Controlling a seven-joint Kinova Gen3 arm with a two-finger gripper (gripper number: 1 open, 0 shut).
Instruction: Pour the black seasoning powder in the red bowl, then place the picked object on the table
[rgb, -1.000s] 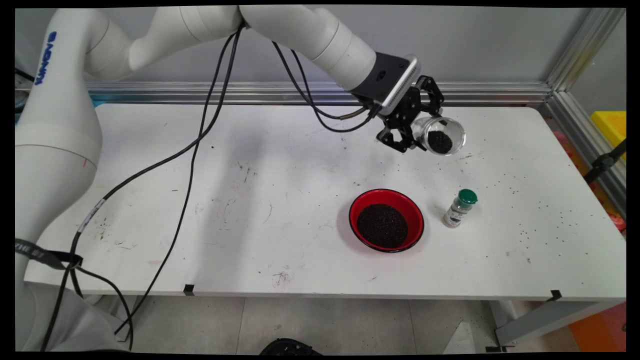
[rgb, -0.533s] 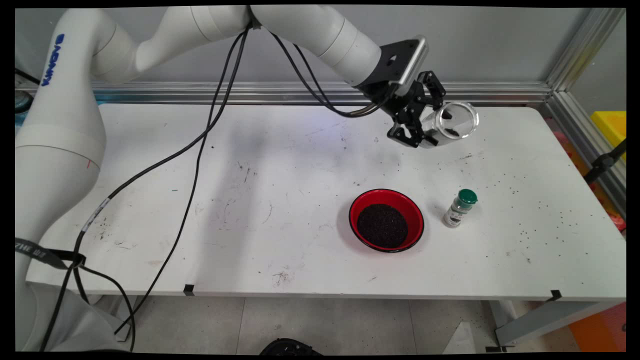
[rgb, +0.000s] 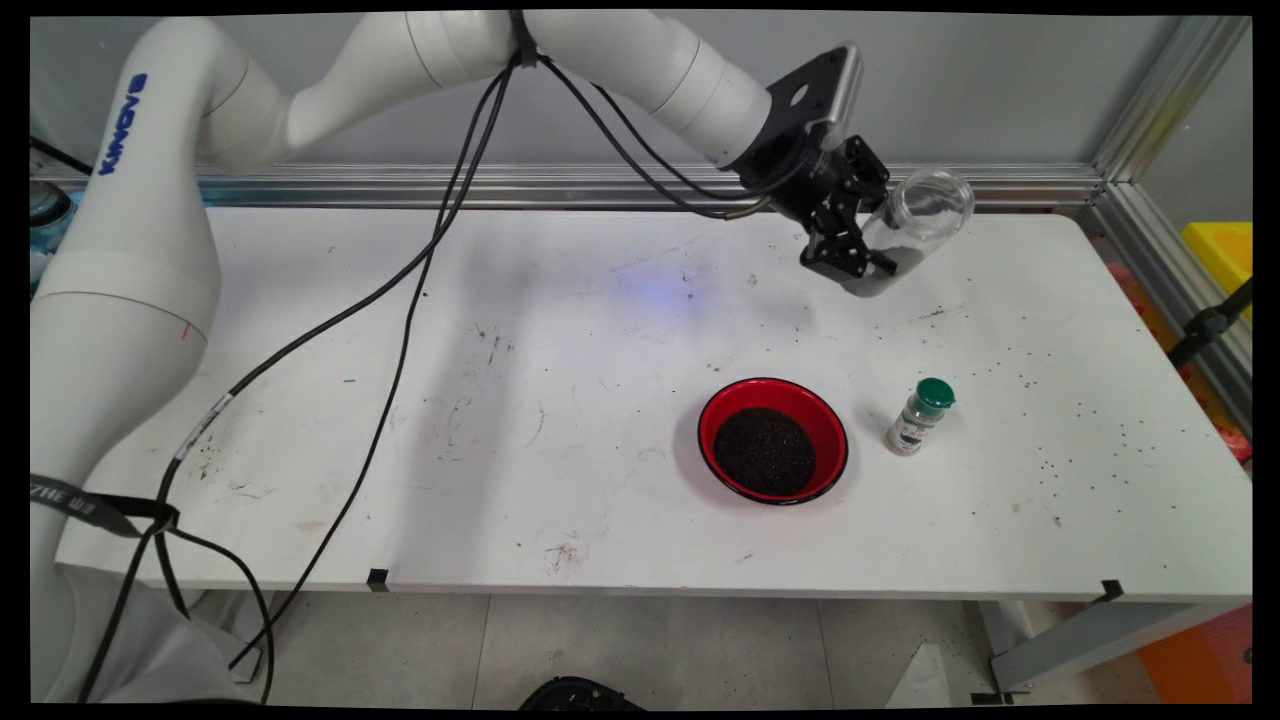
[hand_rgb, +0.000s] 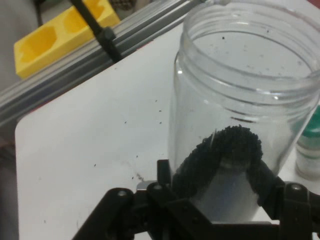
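Fingers are clamped on a clear jar, held by the gripper above the table's far right part, mouth tilted up toward the right. Dark grains are heaped in the jar's bottom next to the gripper; this is seen only in the hand view, the main view giving just a grey smear there. The main view takes in the red bowl of dark grains and the green-capped shaker just to its right, both well apart from the jar. A yellow tray beyond the table rail is cut off in both views. Fingertips are in sight against the jar.
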